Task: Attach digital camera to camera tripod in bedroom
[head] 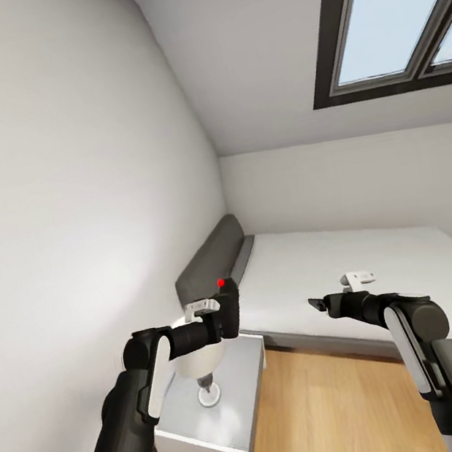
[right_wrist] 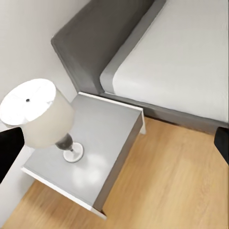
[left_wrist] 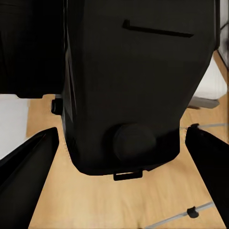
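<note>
The digital camera (head: pixel 229 307) is black with a red button on top, and my left gripper (head: pixel 217 322) is shut on it above the nightstand. In the left wrist view the camera's dark body (left_wrist: pixel 129 86) sits between the two black fingers (left_wrist: pixel 26 162). Past it, over the wood floor, run thin silver legs with a black joint (left_wrist: pixel 192 212), which look like part of the camera tripod. My right gripper (head: pixel 316 305) hangs open and empty in front of the bed. Its fingertips (right_wrist: pixel 9 148) show at the edges of the right wrist view.
A white nightstand (head: pixel 240 372) with a white table lamp (head: pixel 197 357) stands against the left wall, under my left arm. The grey bed (head: pixel 351 263) with its headboard fills the corner ahead. A skylight (head: pixel 396 11) sits in the sloped ceiling. Light wood floor (head: pixel 326 416) lies between me and the bed.
</note>
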